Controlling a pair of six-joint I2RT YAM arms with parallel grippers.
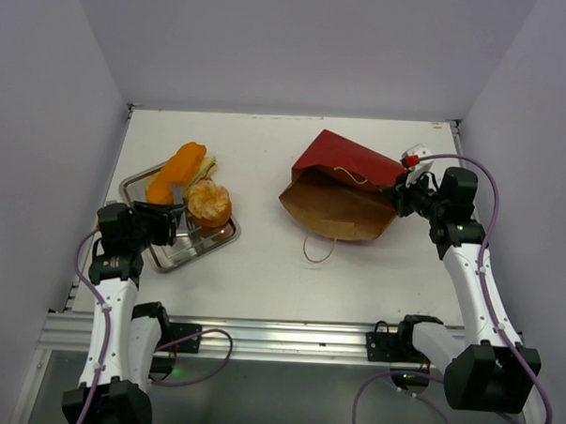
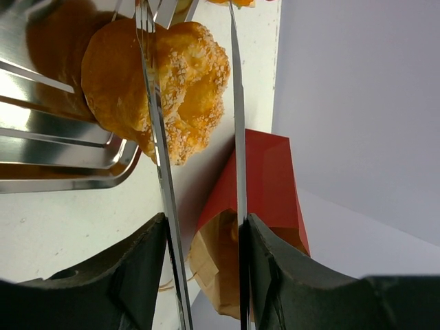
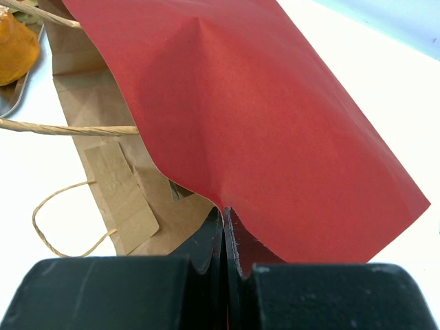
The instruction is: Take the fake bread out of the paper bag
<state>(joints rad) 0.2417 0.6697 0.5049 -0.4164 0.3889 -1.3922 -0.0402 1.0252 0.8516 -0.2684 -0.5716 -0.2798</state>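
Observation:
The fake bread lies at the left on a metal tray (image 1: 173, 249): a long orange roll (image 1: 177, 170) over a pale sandwich wedge (image 1: 206, 165), and a round sugared bun (image 1: 209, 204) on the tray's right rim. My left gripper (image 1: 160, 224) is closing on metal tongs (image 2: 238, 137), whose two arms run up across and beside the bun (image 2: 185, 75); their tips are out of frame. The dark red paper bag (image 1: 345, 182) lies on its side with its mouth facing me. My right gripper (image 3: 225, 213) is shut on the upper edge of the paper bag (image 3: 261, 103), holding the mouth open.
A tan cord handle (image 1: 319, 246) loops onto the table in front of the bag. White walls close in the table at left, right and back. A metal rail (image 1: 277, 339) runs along the near edge between the arm bases.

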